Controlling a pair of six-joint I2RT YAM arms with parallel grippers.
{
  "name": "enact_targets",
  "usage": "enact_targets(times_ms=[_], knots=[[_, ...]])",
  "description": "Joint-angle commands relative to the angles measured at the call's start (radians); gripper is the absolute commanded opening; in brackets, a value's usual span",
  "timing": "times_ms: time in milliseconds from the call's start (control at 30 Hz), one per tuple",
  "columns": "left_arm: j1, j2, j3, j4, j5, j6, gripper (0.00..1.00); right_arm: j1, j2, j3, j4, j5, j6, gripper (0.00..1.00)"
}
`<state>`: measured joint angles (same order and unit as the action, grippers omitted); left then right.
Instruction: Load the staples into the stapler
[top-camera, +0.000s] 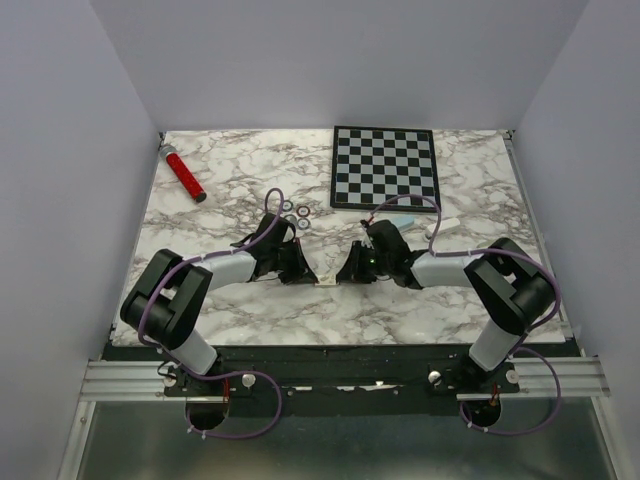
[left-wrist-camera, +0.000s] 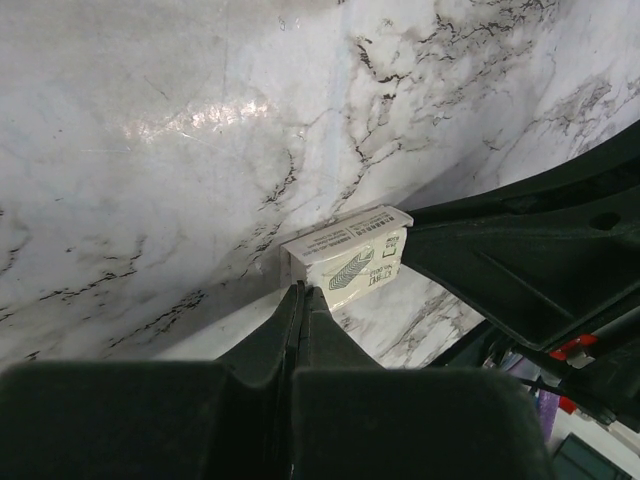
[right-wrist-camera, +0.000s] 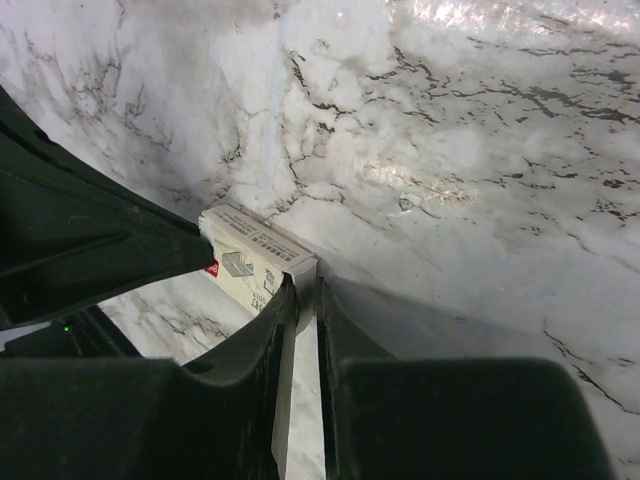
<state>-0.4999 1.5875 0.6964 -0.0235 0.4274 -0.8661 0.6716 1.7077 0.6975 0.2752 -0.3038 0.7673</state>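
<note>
My left gripper (top-camera: 310, 276) and right gripper (top-camera: 344, 276) meet near the middle of the table (top-camera: 230, 205), with the small box (top-camera: 327, 284) lying on it between their tips. Just behind the right gripper lies the stapler (top-camera: 401, 217), with an oblong bar (top-camera: 444, 224) to its right and the checkerboard (top-camera: 385, 167) farther back. Behind the left gripper sit small rings (top-camera: 302, 224); a cylinder (top-camera: 184, 175) lies well off to its back left.

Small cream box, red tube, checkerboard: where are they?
small cream box (left-wrist-camera: 350, 262): left wrist view, its printed front face.
red tube (top-camera: 185, 176): top view, middle of its body.
checkerboard (top-camera: 385, 167): top view, its centre squares.
</note>
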Motion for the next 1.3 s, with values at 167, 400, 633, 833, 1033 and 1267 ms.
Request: enact_targets(times_ms=[167, 400, 633, 833, 1033, 1267], knots=[[-0.015, -0.027, -0.011, 0.005, 0.02, -0.008, 0.0, 0.071, -0.002, 0.117, -0.27, 0.184, -0.089, 0.1], [-0.015, -0.046, -0.02, 0.0, 0.017, 0.001, 0.0, 0.092, -0.022, 0.165, -0.427, 0.27, -0.115, 0.01], [-0.015, -0.058, -0.044, -0.006, 0.03, 0.019, 0.0, 0.095, -0.045, 0.189, -0.542, 0.339, -0.134, 0.01], [-0.015, -0.086, -0.083, 0.01, 0.039, 0.01, 0.0, 0.098, -0.042, 0.201, -0.605, 0.364, -0.135, 0.01], [-0.015, -0.107, -0.1, 0.001, 0.042, 0.016, 0.0, 0.098, -0.052, 0.189, -0.619, 0.353, -0.149, 0.01], [-0.015, -0.144, -0.11, 0.017, 0.063, 0.009, 0.15, 0.1, -0.062, 0.197, -0.64, 0.353, -0.166, 0.01]])
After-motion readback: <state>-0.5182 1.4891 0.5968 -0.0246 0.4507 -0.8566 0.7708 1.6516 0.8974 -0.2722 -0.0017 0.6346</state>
